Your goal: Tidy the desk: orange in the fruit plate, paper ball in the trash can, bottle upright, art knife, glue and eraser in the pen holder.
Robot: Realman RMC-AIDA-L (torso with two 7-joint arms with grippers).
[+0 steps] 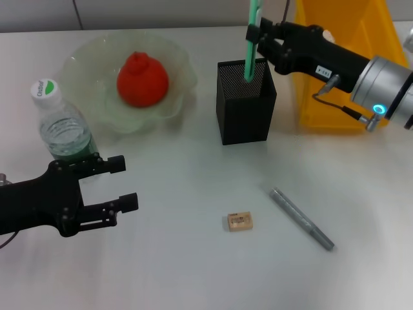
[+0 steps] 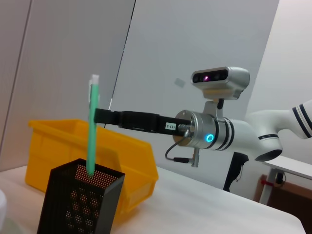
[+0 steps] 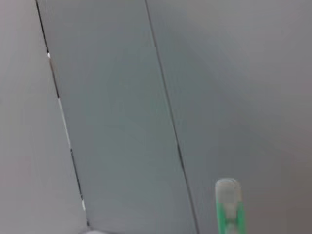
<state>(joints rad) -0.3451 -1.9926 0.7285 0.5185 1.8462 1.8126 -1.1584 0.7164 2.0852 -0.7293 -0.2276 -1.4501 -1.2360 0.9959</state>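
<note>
My right gripper (image 1: 257, 33) is shut on the glue (image 1: 250, 45), a slim green stick with a pale cap, held upright with its lower end inside the black mesh pen holder (image 1: 245, 116). The left wrist view shows the same glue (image 2: 91, 131) dipping into the pen holder (image 2: 78, 204). The orange (image 1: 142, 79) lies in the pale green fruit plate (image 1: 84, 64). The bottle (image 1: 61, 123) stands upright at the left, just behind my open left gripper (image 1: 126, 183). The tan eraser (image 1: 239, 221) and the grey art knife (image 1: 301, 218) lie on the table. The paper ball is partly in view in the yellow trash can.
The yellow trash can (image 1: 335, 71) stands right of the pen holder, behind my right arm. The white table (image 1: 193, 258) stretches toward the front edge around the eraser and knife.
</note>
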